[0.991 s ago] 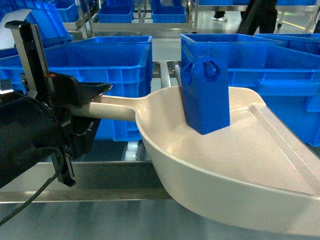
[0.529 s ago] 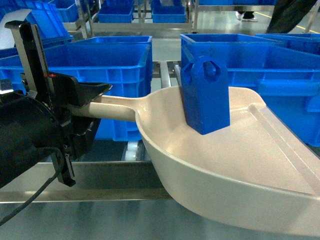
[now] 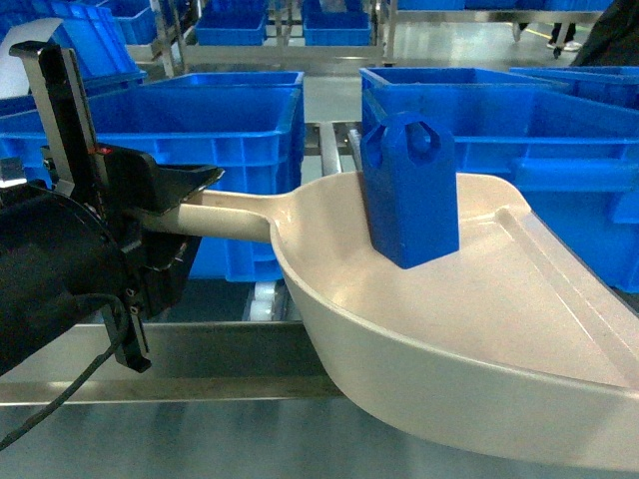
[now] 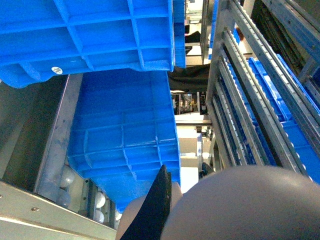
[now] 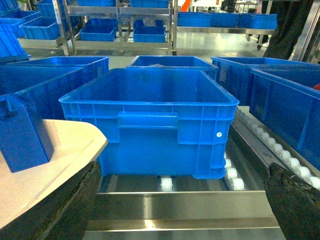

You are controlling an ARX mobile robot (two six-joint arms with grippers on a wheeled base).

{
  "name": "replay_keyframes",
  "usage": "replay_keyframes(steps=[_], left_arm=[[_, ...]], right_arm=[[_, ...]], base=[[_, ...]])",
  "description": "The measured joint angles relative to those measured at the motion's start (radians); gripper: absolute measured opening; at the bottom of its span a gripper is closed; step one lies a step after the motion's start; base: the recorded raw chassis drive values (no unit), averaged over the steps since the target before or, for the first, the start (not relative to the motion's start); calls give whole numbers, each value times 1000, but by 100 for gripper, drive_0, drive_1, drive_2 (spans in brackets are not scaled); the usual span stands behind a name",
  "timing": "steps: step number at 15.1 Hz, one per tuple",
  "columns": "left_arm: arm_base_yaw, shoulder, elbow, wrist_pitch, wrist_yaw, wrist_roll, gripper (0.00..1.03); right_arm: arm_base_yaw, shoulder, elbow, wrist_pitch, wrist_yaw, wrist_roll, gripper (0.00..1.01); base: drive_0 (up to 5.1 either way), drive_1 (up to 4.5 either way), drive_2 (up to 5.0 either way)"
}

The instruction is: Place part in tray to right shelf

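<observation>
The cream-beige tray (image 3: 479, 329) fills the middle and right of the head view, held level above the steel front rail (image 3: 220, 359) of the right shelf. The bright-blue part (image 3: 407, 190) stands upright inside it, near its back wall. My left gripper (image 3: 183, 222) is shut on the tray's long handle (image 3: 235, 215). The left wrist view shows a black finger (image 4: 150, 210) against the tray's underside (image 4: 240, 205). My right gripper (image 5: 180, 210) is open with nothing between its fingers; the tray's edge (image 5: 55, 160) and the part (image 5: 22, 132) lie over its left finger.
Large blue crates (image 3: 210, 130) (image 3: 559, 130) stand on the roller lanes just behind the tray. One crate (image 5: 150, 115) sits straight ahead of the right gripper, behind the shelf's rail (image 5: 180, 205) and white rollers (image 5: 235, 182). More racks with crates stand further back.
The tray, the part and both grippers have not moved. Only a person in the far background has walked off to the right.
</observation>
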Motion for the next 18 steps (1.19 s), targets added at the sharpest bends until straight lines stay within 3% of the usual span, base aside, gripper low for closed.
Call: replay_keyframes(steps=[15,16,17,18], left_arm=[[0,0,0,0,0,0,13],[-7,-79,14,-187,-37,23,13],[-10,-234,3,-318,-66,109,13],[-13,-350,7,-301,-60,134,13]], right_arm=[[0,0,0,0,0,0,98],[0,0,0,0,0,0,98],[0,0,0,0,0,0,98],[0,0,0,0,0,0,98]], base=[[0,0,0],[0,0,0],[0,0,0],[0,0,0]])
